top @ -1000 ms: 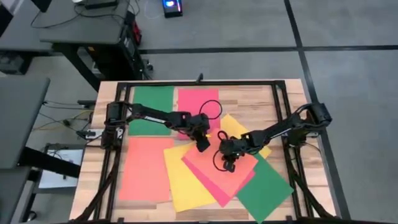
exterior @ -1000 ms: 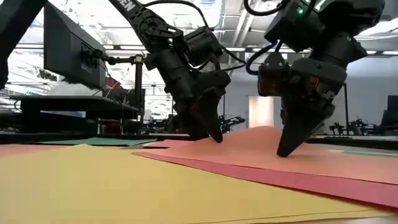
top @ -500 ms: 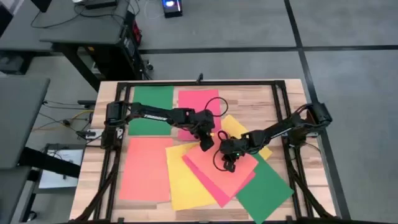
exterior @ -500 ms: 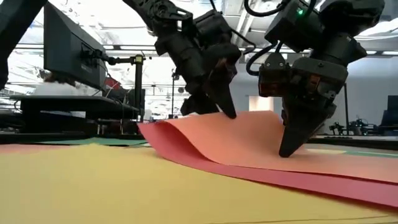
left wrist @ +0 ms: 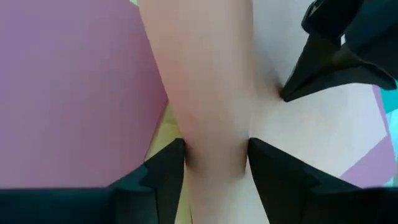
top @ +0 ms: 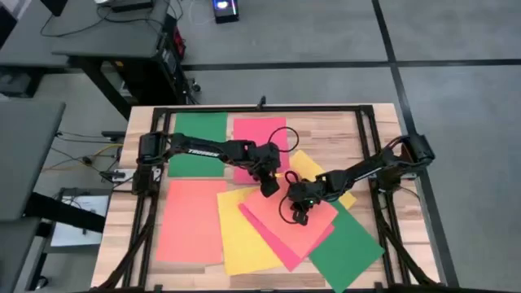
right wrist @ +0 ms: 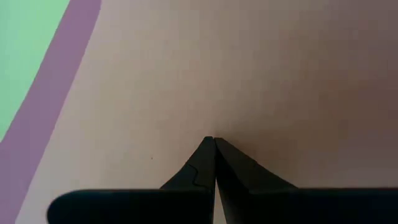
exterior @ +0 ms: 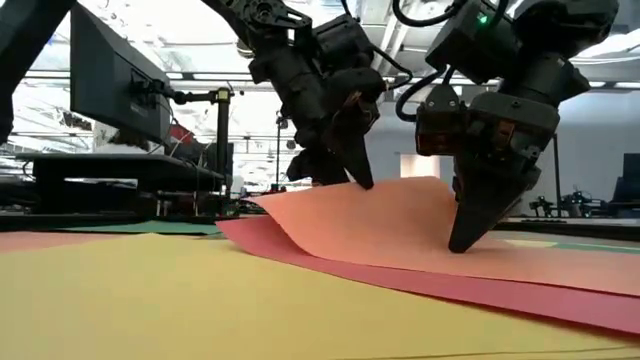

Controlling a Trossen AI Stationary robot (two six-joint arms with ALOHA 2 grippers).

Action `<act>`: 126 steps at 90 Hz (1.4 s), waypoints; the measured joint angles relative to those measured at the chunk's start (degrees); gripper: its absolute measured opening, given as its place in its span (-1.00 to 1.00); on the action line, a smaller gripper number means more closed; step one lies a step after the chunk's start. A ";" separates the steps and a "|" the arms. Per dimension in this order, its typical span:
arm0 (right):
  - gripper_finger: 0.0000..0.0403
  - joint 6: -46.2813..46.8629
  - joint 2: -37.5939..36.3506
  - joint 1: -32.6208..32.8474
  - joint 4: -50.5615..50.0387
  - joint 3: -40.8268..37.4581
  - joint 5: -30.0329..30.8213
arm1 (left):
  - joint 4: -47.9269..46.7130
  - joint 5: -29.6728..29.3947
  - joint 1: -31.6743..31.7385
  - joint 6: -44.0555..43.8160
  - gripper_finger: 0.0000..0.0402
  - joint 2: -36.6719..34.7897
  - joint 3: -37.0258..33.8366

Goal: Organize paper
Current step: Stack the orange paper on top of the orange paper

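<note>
A wooden table (top: 330, 138) in a grey-floored room carries coloured paper (top: 192, 220), flat at left, fanned in an overlapping pile at right. Since half a second ago the lifted orange sheet (exterior: 400, 225) sags a little lower. The left gripper (exterior: 358, 178) pinches its raised far corner; the right gripper (exterior: 465, 240), fingers together, apparently presses the sheet down.

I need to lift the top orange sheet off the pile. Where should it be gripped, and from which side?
At its raised corner, where the left gripper already pinches the orange sheet. That edge curls up off the pink sheet, giving room underneath; the right gripper pins the flat middle.
</note>
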 joint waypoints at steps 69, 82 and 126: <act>-1.00 -0.04 0.00 0.00 -0.07 0.00 -0.11 | -1.19 2.93 0.87 0.39 -0.20 -4.92 0.07; -1.00 -0.04 0.00 0.00 -0.07 0.00 -0.10 | -1.25 2.93 0.09 0.54 -0.20 -4.90 0.05; -1.00 -0.08 0.00 0.00 -0.07 0.00 -0.09 | 1.73 -0.59 -0.11 1.59 -0.20 -4.19 -3.15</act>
